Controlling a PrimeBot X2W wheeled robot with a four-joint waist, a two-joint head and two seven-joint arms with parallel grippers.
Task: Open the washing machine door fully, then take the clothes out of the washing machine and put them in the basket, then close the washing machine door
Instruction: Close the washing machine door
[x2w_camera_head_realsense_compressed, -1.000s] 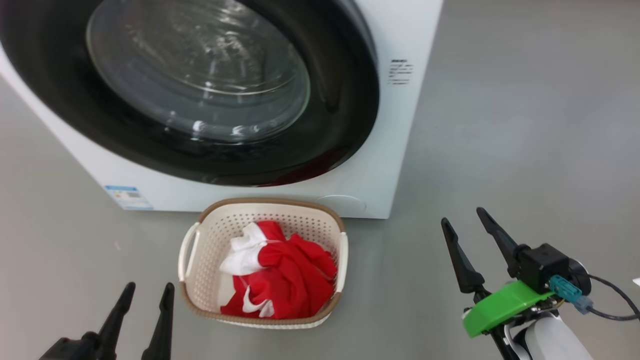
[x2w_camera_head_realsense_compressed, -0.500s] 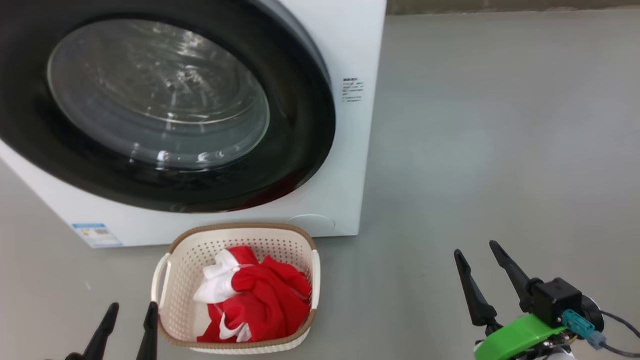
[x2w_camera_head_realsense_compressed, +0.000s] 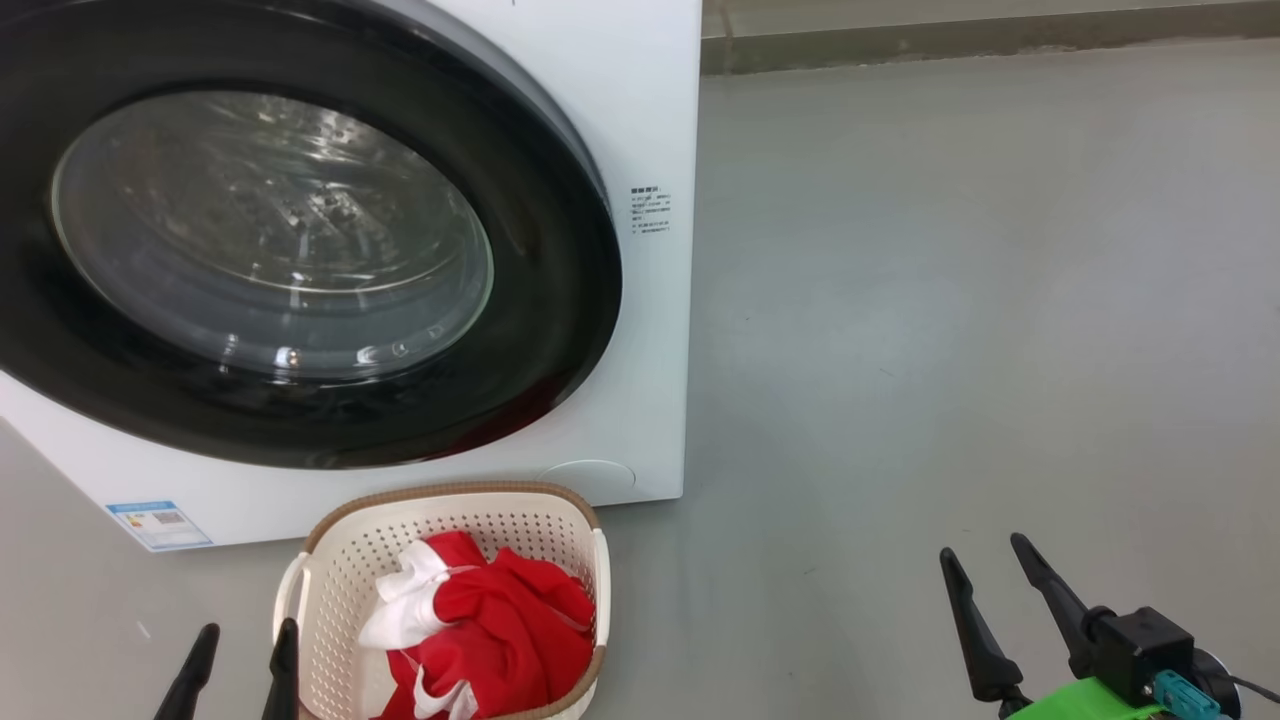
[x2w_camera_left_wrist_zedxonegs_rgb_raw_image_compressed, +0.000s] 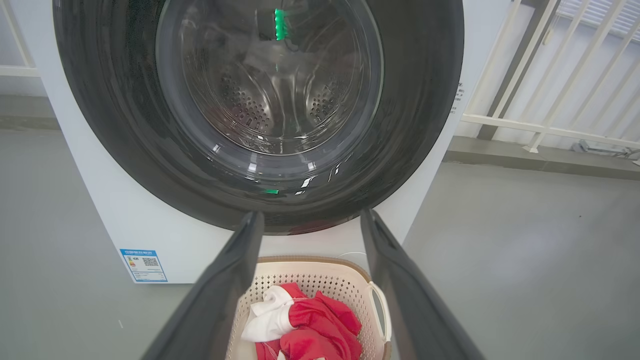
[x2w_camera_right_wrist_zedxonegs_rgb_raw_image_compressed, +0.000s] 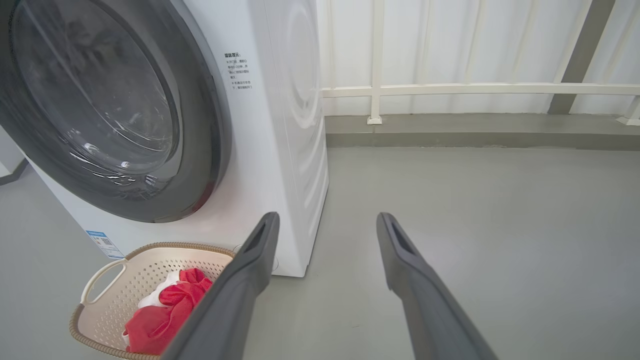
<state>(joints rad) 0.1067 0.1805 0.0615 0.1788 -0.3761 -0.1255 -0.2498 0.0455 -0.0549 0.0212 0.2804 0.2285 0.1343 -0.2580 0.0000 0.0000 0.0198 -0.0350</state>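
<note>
While the washing machine door (x2w_camera_head_realsense_compressed: 270, 235) sits shut on the washing machine (x2w_camera_head_realsense_compressed: 650, 120), the clothes (x2w_camera_head_realsense_compressed: 490, 640) lie heaped in the basket (x2w_camera_head_realsense_compressed: 450, 492) on the floor (x2w_camera_head_realsense_compressed: 950, 300) just before it; left gripper (x2w_camera_head_realsense_compressed: 249, 626) beside the basket, right gripper (x2w_camera_head_realsense_compressed: 981, 546) well apart, both spread wide, empty.
</note>
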